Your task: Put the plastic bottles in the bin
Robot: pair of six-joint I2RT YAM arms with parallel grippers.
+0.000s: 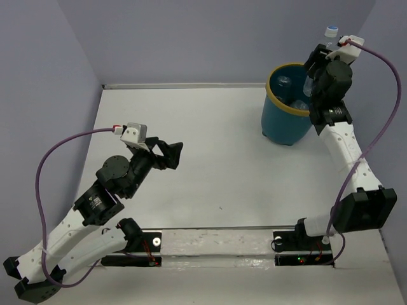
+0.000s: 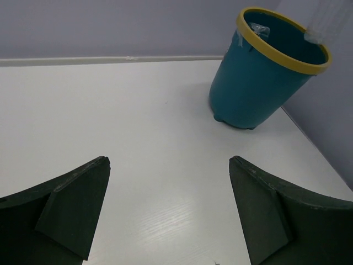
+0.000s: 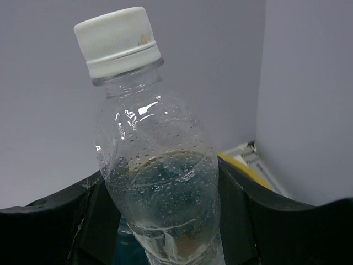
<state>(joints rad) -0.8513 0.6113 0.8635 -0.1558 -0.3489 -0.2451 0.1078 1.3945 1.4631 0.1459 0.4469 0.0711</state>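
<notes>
The teal bin point(image 1: 283, 124) with a yellow rim stands at the back right of the table; it also shows in the left wrist view point(image 2: 253, 83). Inside it lie clear bottles point(image 1: 284, 84). My right gripper point(image 1: 318, 63) is over the bin's right rim, shut on a clear plastic bottle point(image 3: 157, 176) with a white cap point(image 1: 331, 30), held cap-up. Both fingers point(image 3: 242, 215) press its sides. My left gripper point(image 1: 173, 154) is open and empty, high over the table's left middle, pointing toward the bin.
Purple-grey walls close the table at the back and right, close behind the bin. A white table edge strip point(image 2: 110, 58) runs along the back wall. A purple cable point(image 1: 381, 127) loops off the right arm.
</notes>
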